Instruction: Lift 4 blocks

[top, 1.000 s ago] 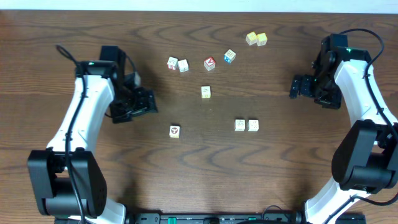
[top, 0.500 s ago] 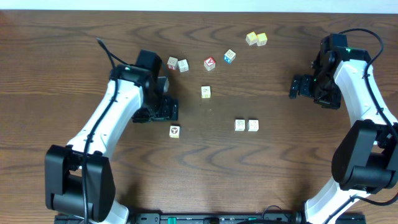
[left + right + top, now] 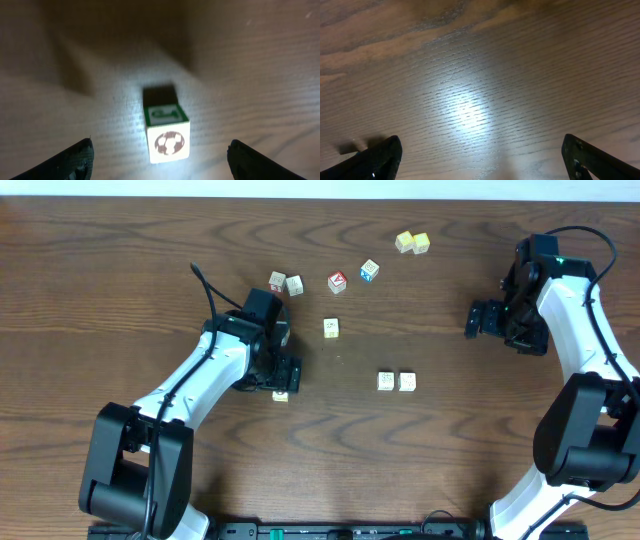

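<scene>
Four cream-white blocks lie on the wooden table. One block (image 3: 331, 327) sits mid-table, and two blocks (image 3: 386, 381) (image 3: 407, 381) lie side by side to its right front. The fourth block (image 3: 281, 395) peeks out from under my left gripper (image 3: 287, 377). In the left wrist view this block (image 3: 168, 133) shows a red-brown ball mark and lies between the open fingers (image 3: 75, 161), touching neither. My left gripper (image 3: 160, 146) holds nothing. My right gripper (image 3: 472, 320) hangs open at the right side, and the right wrist view shows its fingers (image 3: 382, 156) over bare wood.
Near the far edge lie two pale cubes (image 3: 277, 281) (image 3: 295, 284), a red-faced cube (image 3: 337, 281), a blue-faced cube (image 3: 370, 270) and two pale yellow cubes (image 3: 404, 241) (image 3: 421, 243). The left arm (image 3: 190, 385) stretches across the table's left half.
My left arm has swung right and toward the front, bringing its open gripper over the front-left block. The right arm and all the blocks have stayed put.
</scene>
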Tool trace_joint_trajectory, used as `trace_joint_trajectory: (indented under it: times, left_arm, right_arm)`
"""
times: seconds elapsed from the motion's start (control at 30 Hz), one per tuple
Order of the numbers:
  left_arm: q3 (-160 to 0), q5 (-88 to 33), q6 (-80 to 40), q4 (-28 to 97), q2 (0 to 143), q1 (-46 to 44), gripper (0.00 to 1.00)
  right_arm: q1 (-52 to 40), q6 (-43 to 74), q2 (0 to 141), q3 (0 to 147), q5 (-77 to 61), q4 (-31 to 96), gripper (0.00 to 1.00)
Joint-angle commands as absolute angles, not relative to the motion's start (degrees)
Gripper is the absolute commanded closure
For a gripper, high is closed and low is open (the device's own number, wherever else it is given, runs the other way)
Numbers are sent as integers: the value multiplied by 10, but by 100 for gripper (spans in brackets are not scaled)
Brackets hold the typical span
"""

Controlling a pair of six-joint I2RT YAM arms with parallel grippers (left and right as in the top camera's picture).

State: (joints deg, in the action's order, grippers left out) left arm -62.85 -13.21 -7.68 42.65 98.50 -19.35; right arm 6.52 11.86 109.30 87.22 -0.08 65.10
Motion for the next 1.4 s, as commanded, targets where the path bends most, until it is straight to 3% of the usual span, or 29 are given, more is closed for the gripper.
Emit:
trace_joint_trajectory:
  times: [0.0,0.67,0.8,1.37]
  left_arm:
    - [-620,-126,-77,414,991,-195,14]
    - [-591,-94,-82,378,1000,-218,15]
    - [-591,-90,-82,382,1000,-225,21]
    - [-589,-10,-138,380,1000,-265,26]
  right_arm:
    - [67,113,1093,880,6,651,1]
    - [67,113,1093,880,6,651,1]
    - [67,113,1093,880,6,651,1]
    - [67,113,1093,880,6,651,1]
